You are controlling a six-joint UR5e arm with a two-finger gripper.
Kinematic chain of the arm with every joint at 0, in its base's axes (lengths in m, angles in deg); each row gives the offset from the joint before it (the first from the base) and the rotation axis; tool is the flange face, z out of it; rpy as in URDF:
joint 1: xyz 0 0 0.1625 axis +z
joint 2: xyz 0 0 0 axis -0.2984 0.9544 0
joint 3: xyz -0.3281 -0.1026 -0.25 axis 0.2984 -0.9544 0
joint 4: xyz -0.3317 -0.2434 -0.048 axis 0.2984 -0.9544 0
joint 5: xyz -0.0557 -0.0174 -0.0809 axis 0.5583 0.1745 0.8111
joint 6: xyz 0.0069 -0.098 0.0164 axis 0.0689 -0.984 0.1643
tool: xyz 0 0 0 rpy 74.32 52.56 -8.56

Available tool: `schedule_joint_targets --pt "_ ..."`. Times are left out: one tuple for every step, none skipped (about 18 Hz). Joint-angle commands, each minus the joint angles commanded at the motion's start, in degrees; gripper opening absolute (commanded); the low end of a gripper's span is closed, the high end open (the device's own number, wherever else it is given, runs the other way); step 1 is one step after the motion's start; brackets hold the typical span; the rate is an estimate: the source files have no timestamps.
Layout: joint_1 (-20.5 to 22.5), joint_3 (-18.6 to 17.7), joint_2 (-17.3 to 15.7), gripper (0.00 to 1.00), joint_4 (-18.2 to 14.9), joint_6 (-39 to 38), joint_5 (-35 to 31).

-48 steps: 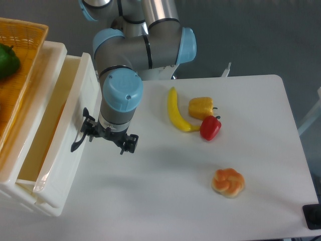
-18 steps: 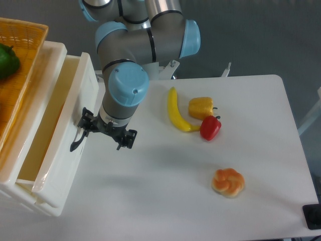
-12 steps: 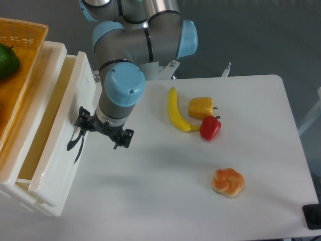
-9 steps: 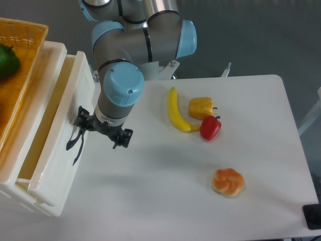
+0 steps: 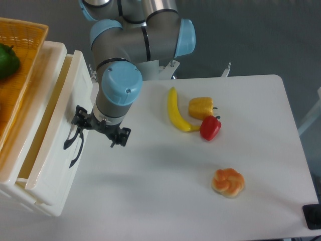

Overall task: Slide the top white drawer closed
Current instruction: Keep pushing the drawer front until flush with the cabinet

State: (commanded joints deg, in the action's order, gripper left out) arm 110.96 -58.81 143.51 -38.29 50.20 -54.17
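Gripper (image 5: 99,131), fingers spread, against the partly open top white drawer (image 5: 56,135); surface (image 5: 261,125) holds one banana (image 5: 176,113), two peppers, one bun (image 5: 228,182).

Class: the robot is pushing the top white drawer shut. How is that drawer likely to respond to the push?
The top white drawer looks like rigid glossy plastic, so it should probably slide as one piece rather than flex. No contents show inside, so it is likely light. The gripper sits beside the black handle; an off-centre push might skew it.
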Motion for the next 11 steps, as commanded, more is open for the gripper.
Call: schedule_joint_targets --pt "0.0 0.0 0.0 1.00 -0.1 0.0 0.0" --pt "0.0 0.0 0.0 1.00 -0.3 0.0 0.1" --pt "0.0 0.0 0.0 1.00 -0.4 0.0 0.1" --pt "-0.1 0.0 -0.1 1.00 -0.4 -0.1 0.1" --pt "-0.1 0.0 -0.1 1.00 -0.4 -0.1 0.1" --pt "-0.1 0.0 -0.1 1.00 -0.4 -0.2 0.1" --pt "-0.1 0.0 -0.1 1.00 -0.4 -0.3 0.1" --pt "-0.1 0.0 -0.2 1.00 -0.4 -0.3 0.1" --pt "0.0 0.0 -0.3 1.00 -0.4 -0.3 0.1" --pt "0.0 0.0 -0.4 1.00 -0.4 -0.3 0.3" --pt "0.0 0.0 -0.4 1.00 -0.4 -0.3 0.6"
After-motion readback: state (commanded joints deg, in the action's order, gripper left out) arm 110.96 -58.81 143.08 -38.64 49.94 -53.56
